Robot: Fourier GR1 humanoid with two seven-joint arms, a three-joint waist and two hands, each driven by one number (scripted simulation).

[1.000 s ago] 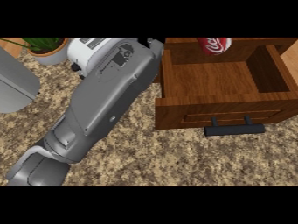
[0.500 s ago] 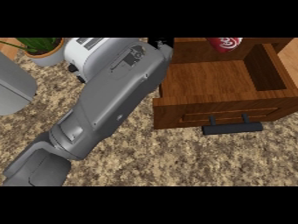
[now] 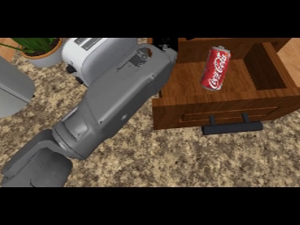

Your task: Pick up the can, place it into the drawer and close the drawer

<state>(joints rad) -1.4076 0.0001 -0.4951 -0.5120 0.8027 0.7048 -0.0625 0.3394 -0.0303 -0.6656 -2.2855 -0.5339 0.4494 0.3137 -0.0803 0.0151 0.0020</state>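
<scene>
A red metal soda can is seen lying inside the open brown wooden drawer, near its middle. A big grey forearm is stretched across the speckled stone counter beside the drawer. Its fingers are hidden, so their state cannot be told.

My left forearm ran from the lower left up toward the top centre, wide and grey, its wrist end near the upper edge. My hand was hidden beyond it. A grey object stood at the left edge.
</scene>
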